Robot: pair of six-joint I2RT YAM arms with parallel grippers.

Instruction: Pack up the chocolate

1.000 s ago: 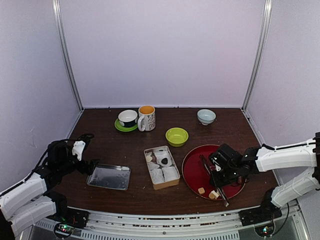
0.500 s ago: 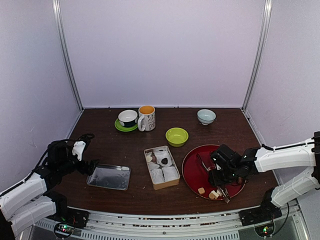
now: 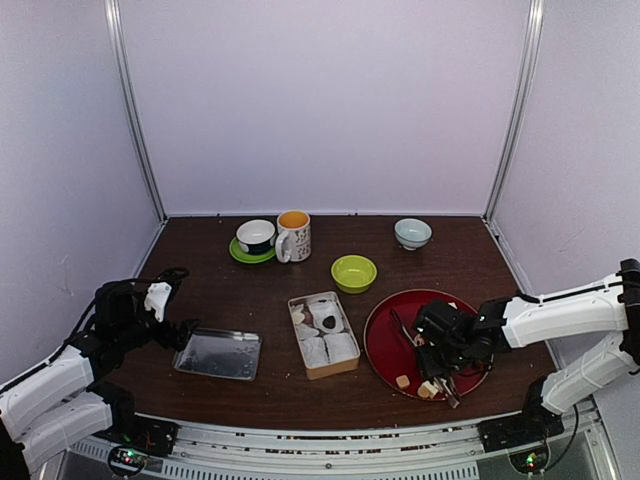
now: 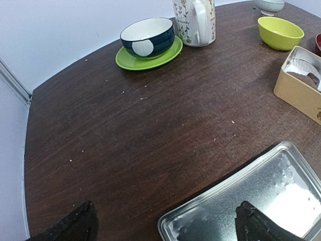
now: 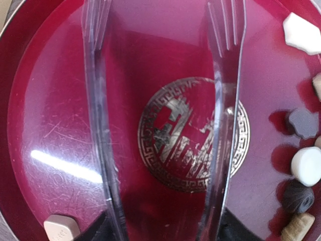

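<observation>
Right tool [image 3: 437,358] grips the tongs [image 5: 223,100], prongs spread, over the red plate [image 5: 45,100]. Chocolate pieces [image 5: 307,165] lie at frame right, outside the prongs; closing now would likely grasp nothing or scatter them.

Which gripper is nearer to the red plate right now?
Right. The right gripper hangs over the red plate, gripping the tongs near the chocolate pieces; the left gripper sits far across the table, open at the metal tray's edge.
</observation>
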